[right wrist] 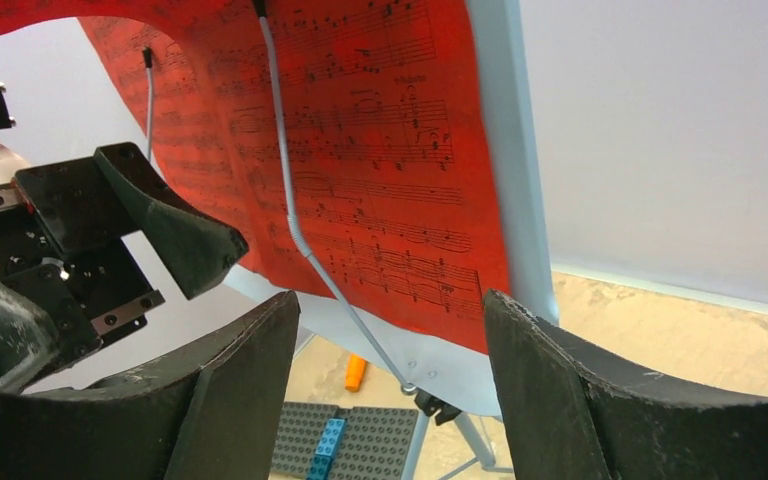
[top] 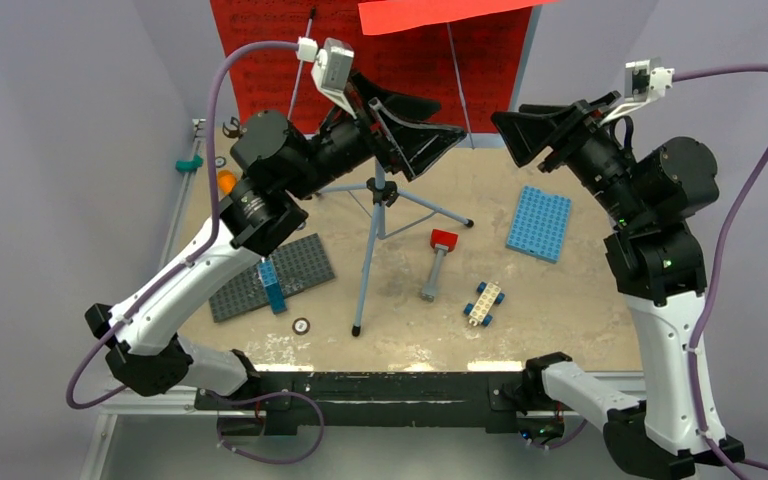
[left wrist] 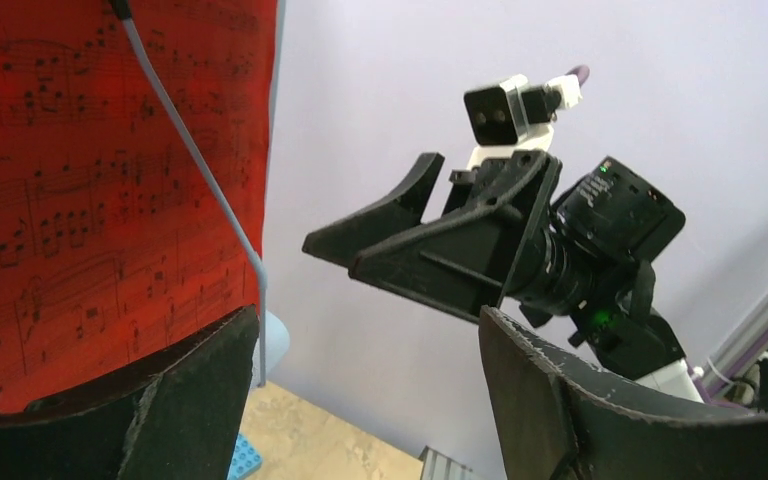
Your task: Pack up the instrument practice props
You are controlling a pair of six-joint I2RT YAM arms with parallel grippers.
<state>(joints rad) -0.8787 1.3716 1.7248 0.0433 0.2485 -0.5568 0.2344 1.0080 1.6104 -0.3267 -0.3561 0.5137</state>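
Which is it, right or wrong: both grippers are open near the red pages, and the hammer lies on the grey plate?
Wrong on one point: the top view shows the hammer on the table between the tripod and the blue plate, not on the grey plate. The left gripper and right gripper are open near the red pages.

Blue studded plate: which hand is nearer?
Right. The right hand hangs raised just beyond the blue plate; the left hand is farther off, across the tripod.
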